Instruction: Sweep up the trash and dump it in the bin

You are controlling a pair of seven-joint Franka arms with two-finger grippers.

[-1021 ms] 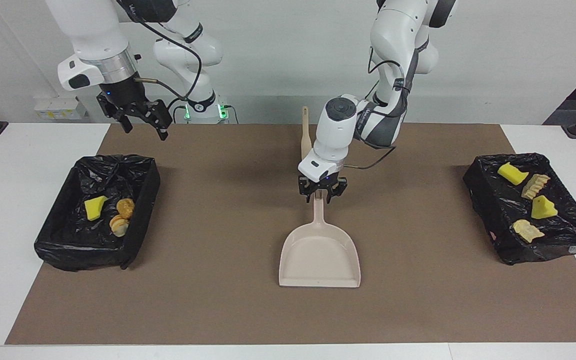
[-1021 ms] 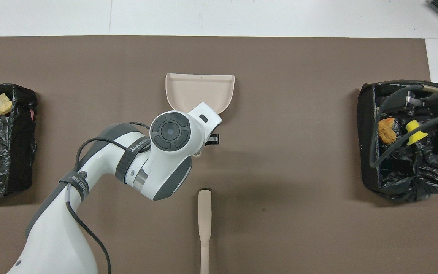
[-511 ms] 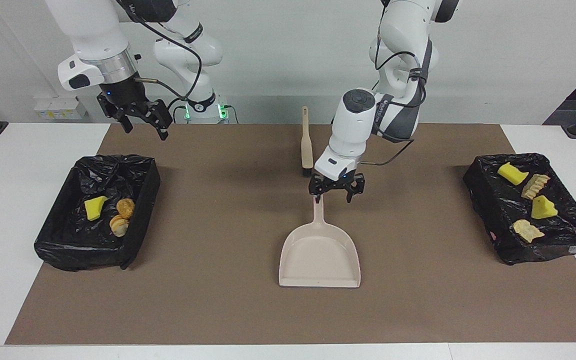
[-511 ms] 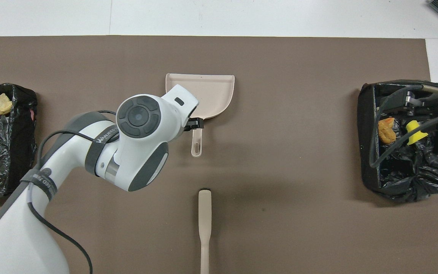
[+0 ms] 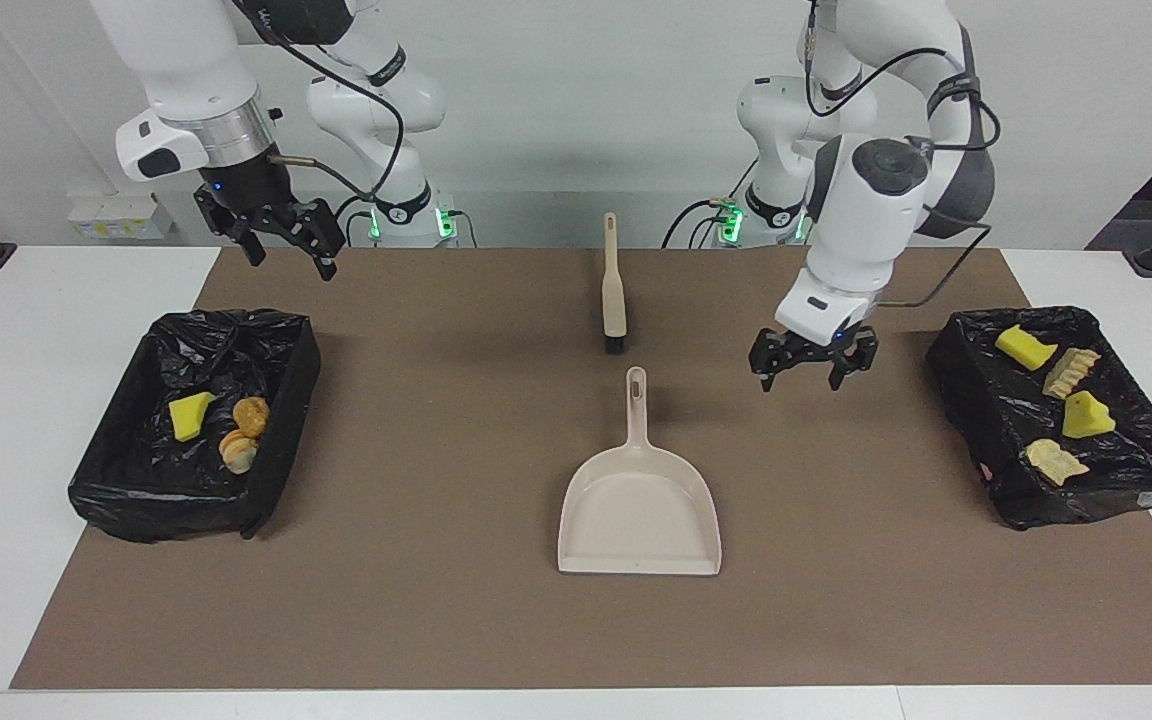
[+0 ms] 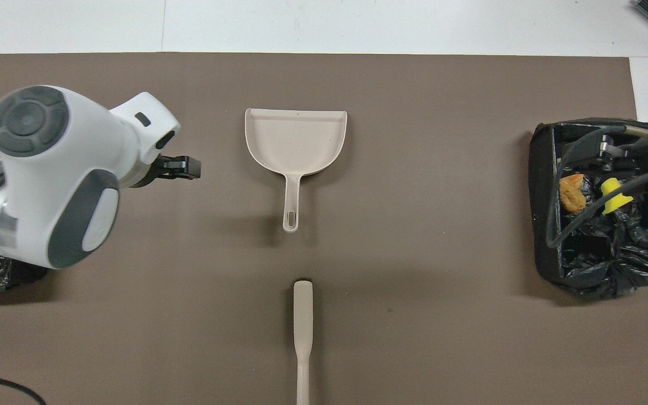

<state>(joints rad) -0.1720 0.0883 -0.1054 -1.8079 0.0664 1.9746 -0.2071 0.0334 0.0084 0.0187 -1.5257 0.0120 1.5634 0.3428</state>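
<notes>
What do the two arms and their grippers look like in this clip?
Both arms are glossy white with rounded joints. The left arm has dark grey panels, a round grey cap and a black cable clipped along it. The right arm has a silver wrist ring and looping black cables. The left gripper and right gripper are black, two-fingered.

In the overhead view, a beige plastic dustpan [image 6: 296,138] lies flat at the middle of a brown mat [image 6: 425,236], pan mouth toward twelve o'clock and handle toward six. At six o'clock from it, apart, lies a beige hand brush [image 6: 303,315], dark bristle end nearest the dustpan handle. The mat covers a white table [image 5: 16,350]. In the facing view, a white socket box [image 5: 121,218] sits at ten o'clock
</notes>
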